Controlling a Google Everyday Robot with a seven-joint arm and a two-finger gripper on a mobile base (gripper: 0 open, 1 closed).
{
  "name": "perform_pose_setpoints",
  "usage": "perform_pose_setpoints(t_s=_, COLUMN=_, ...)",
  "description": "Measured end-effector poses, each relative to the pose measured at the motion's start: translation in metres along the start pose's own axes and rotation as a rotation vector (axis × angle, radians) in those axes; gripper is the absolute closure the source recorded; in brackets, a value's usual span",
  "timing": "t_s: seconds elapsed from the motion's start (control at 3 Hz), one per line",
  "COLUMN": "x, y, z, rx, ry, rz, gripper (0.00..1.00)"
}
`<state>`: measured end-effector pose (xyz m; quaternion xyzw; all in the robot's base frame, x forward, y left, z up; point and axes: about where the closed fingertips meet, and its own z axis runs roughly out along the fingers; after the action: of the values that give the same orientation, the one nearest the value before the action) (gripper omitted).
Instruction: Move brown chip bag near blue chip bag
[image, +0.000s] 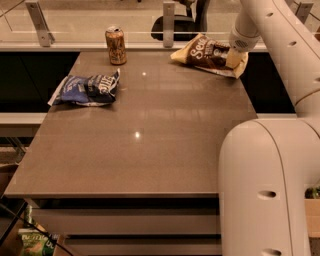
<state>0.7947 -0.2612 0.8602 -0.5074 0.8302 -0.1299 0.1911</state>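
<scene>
The brown chip bag, dark brown with pale yellow edges and white lettering, lies at the far right corner of the table. My gripper comes down from the white arm at the bag's right end, right against it. The blue chip bag, wrinkled dark blue with white patches, lies at the left side of the table, well apart from the brown bag.
A tan drink can stands upright at the far edge, behind the blue bag. The brown table reaches toward me. My white arm base fills the near right. A railing with posts runs behind the table.
</scene>
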Motion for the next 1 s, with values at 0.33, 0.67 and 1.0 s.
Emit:
perform_pose_setpoints(t_s=0.33, x=0.0, y=0.004, z=-0.015, rx=-0.004, ry=-0.009, rz=-0.004, gripper=1.0)
perform_pose_setpoints(t_s=0.67, x=-0.001, y=0.011, z=-0.043, rx=-0.008, ry=-0.03, rz=-0.029, gripper=1.0)
perform_pose_setpoints(t_s=1.0, x=-0.001, y=0.016, z=-0.078, rx=0.014, ry=-0.063, rz=-0.072, gripper=1.0)
